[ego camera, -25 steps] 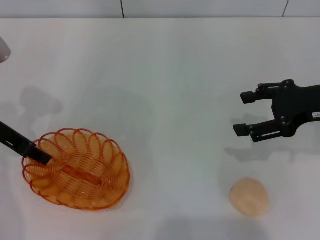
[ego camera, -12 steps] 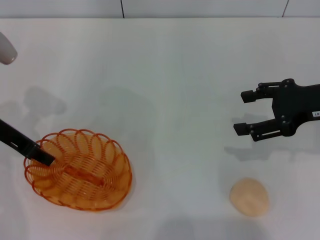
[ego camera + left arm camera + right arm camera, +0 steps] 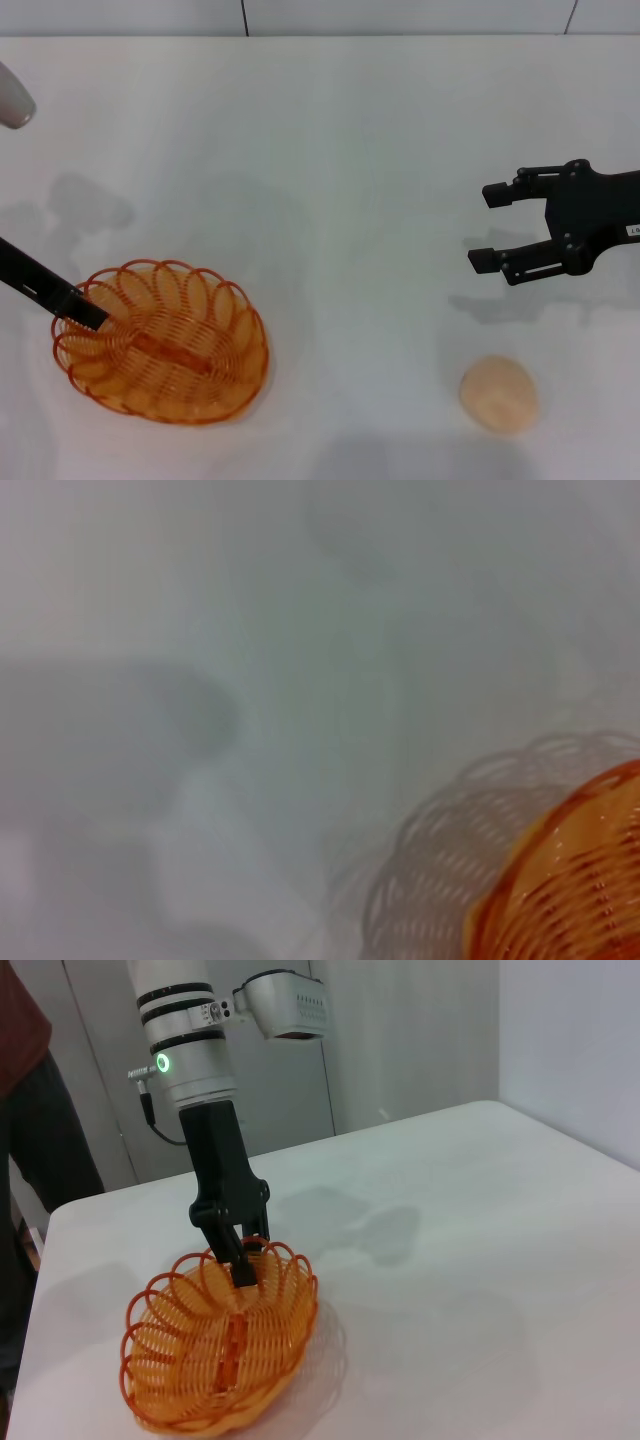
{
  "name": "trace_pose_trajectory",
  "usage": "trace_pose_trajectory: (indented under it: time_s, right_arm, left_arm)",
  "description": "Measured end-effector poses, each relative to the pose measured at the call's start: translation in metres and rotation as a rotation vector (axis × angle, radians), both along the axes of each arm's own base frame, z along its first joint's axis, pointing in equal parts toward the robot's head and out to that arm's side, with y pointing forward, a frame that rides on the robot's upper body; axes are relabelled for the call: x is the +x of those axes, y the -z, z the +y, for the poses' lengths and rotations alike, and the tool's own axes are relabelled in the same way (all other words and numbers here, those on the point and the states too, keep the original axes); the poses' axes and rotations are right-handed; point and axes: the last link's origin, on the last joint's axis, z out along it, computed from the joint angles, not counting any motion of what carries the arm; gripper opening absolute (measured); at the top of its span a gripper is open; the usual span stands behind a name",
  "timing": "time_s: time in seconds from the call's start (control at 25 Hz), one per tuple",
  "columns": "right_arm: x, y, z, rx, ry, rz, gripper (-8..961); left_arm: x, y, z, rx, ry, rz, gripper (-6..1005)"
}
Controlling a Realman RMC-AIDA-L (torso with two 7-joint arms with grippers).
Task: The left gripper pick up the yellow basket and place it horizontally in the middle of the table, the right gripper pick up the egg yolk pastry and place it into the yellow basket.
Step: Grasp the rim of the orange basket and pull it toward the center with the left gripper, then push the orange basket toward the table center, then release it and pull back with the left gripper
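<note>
**Left gripper closing on basket's rim, pastry untouched**

Nearest: pastry (image 3: 499, 394) alone on the counter (image 3: 340, 150), near right. Basket (image 3: 160, 341) near left, left gripper (image 3: 85, 312) with fingers closing on its rim. Farther back on the right, right gripper (image 3: 493, 227) hovers, fingers apart, well clear of the pastry.

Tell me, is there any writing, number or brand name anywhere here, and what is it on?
Small white label on the arm of the right gripper, at the head view's right edge: it carries dark marks, too small to read.
Yellow basket, egg yolk pastry, table, left gripper: no writing visible.
</note>
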Motion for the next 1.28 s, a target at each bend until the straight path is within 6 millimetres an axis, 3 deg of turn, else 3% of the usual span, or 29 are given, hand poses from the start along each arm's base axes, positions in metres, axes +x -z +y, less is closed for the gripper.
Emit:
trace_pose_trajectory:
  time_s: [0.36,0.68,1.28]
  right_arm:
    - [-0.001,-0.001,0.000,0.004,0.000,0.011,842]
    - [-0.001,-0.002,0.002,0.008,0.003,0.014,841]
    - [-0.001,-0.004,0.005,0.034,0.016,0.034,842]
  left_arm:
    - [0.001,-0.002,0.002,0.013,0.002,0.000,129]
    - [0.008,0.000,0.006,0.032,0.018,-0.041,115]
    - [0.041,0.004,0.034,0.215,-0.066,-0.212,86]
